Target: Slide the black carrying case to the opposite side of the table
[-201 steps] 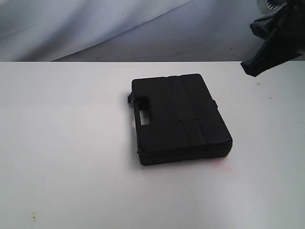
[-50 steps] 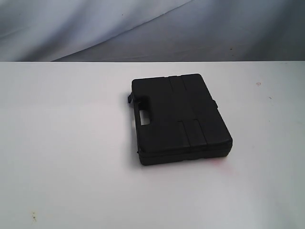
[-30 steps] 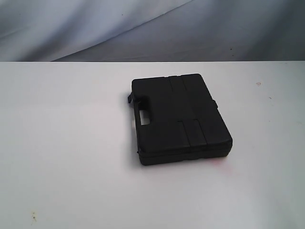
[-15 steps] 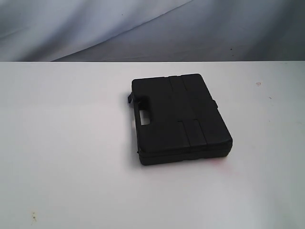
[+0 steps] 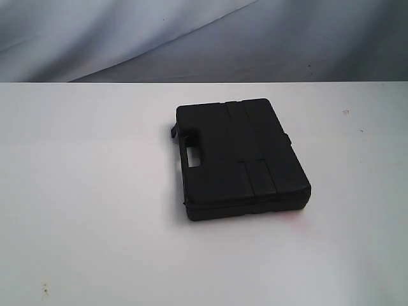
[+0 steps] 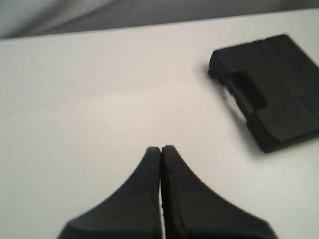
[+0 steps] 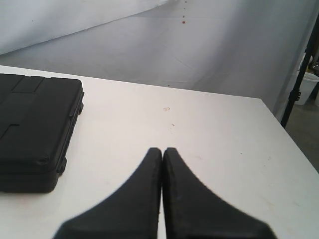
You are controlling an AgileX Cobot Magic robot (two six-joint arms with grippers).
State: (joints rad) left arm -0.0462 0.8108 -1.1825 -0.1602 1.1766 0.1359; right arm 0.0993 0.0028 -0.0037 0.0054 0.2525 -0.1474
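Left arm: black wedge-shaped gripper [image 6: 160, 148]. Presses shut tip to tip, grips nothing. Hangs above a bare stretch of the large plain white flat tabletop [image 6: 89, 99], well apart from the black rectangular plastic carrying case [image 6: 269, 89].

Right arm: matching black gripper [image 7: 162, 149]. Closes fully as well, fingertips meeting, empty. Hangs over the tabletop [image 7: 209, 129], clear of the carrying case [image 7: 35, 134] and not touching it.

Exterior view, carrying case [image 5: 239, 156]: lies flat and closed on the tabletop [image 5: 95, 191], a little right of centre, with the moulded handle cut-out [image 5: 191, 153] on its left edge.

Beyond it: faint red mark [image 5: 296, 218] on the white surface just by the near right corner of the case, small specks [image 5: 44, 290] toward the near left of the tabletop, creased grey cloth backdrop [image 5: 191, 38] behind the far edge.
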